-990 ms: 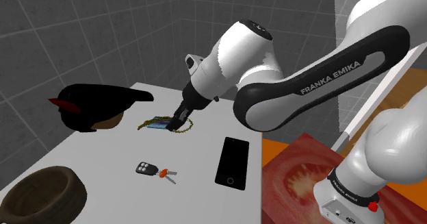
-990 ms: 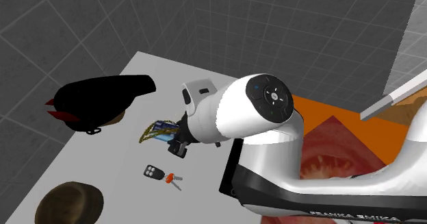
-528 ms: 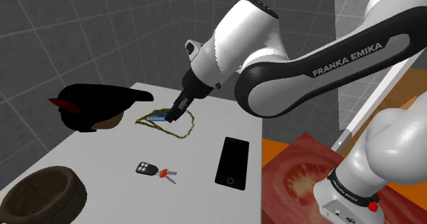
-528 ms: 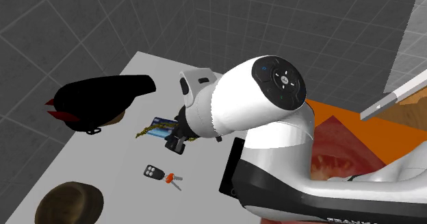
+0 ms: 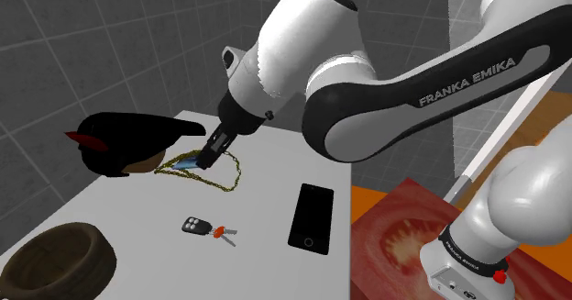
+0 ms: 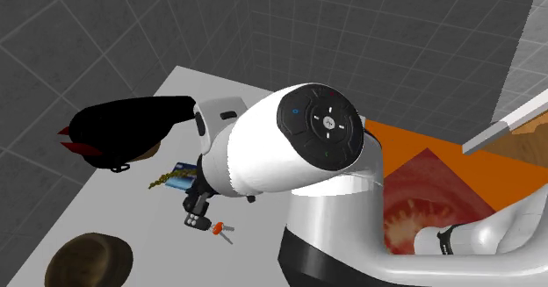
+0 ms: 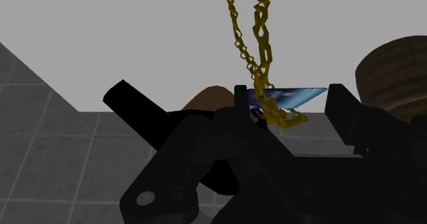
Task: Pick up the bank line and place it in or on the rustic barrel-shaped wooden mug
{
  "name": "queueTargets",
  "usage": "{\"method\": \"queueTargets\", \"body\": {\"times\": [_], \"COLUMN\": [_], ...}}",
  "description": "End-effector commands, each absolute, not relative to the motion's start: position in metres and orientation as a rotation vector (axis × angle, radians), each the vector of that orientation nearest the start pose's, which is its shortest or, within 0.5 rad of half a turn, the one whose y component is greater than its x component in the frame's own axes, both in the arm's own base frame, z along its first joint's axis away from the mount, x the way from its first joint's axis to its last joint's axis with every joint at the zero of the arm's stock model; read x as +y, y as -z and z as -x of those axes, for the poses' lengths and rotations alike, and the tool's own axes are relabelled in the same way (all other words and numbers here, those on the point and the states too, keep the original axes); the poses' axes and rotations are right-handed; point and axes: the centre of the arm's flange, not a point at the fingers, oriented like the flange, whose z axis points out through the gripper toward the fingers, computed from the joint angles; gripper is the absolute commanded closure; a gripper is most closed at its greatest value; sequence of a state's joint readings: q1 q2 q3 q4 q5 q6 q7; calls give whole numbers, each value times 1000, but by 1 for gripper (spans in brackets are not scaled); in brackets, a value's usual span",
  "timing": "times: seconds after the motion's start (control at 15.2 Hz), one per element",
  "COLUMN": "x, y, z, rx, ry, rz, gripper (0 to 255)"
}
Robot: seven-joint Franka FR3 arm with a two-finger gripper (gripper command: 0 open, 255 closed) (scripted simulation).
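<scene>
Over white tabletop [image 5: 266, 202], pincer [image 5: 207, 157] clasps one bank line [image 7: 291, 94].

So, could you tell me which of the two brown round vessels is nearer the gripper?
The vessel half hidden under the black object, beside the gripper holding the gold line; the other vessel, uncovered, sits far off at the table's corner.

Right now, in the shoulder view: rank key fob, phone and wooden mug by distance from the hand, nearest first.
1. Key fob, just below the hand, which grips the bank line.
2. Phone, toward the view's right.
3. Wooden mug, at the lower-left table corner.
</scene>
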State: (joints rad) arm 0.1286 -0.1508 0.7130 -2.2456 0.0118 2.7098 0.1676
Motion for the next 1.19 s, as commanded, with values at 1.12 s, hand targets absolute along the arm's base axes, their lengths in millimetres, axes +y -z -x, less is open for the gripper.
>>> {"method": "queueTargets", "body": {"times": [1.12], "x": [671], "y": [-490], "z": [-316], "rx": [-952], "ry": [804], "rz": [2666], "gripper": [255]}}
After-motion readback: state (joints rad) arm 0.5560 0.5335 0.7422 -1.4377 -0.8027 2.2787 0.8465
